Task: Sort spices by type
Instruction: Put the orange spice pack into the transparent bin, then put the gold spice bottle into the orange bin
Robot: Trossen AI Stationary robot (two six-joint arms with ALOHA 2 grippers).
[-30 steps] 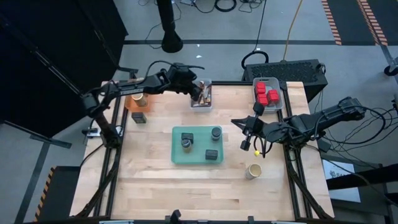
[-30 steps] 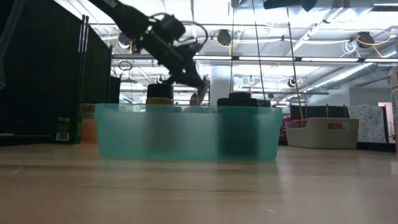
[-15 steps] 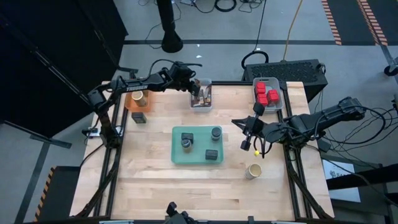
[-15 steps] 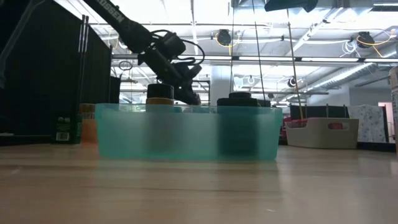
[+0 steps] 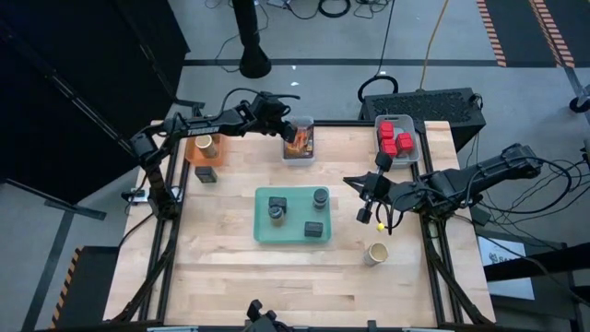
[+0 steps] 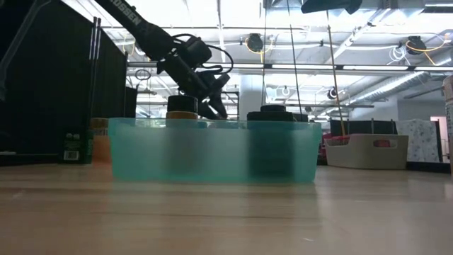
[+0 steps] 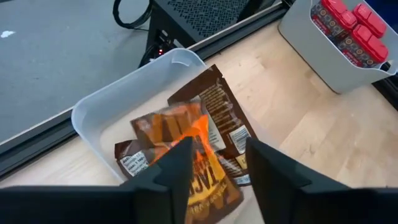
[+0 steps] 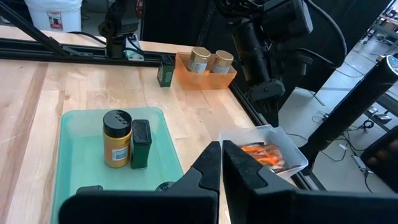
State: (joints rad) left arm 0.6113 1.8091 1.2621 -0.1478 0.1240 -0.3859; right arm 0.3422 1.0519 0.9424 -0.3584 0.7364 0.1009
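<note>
The left gripper hangs just above the clear bin at the far edge of the surface, its fingers parted and empty over the orange-red packets lying in that bin. The right gripper hovers beside the teal tray, fingers pressed together with nothing between them
</note>
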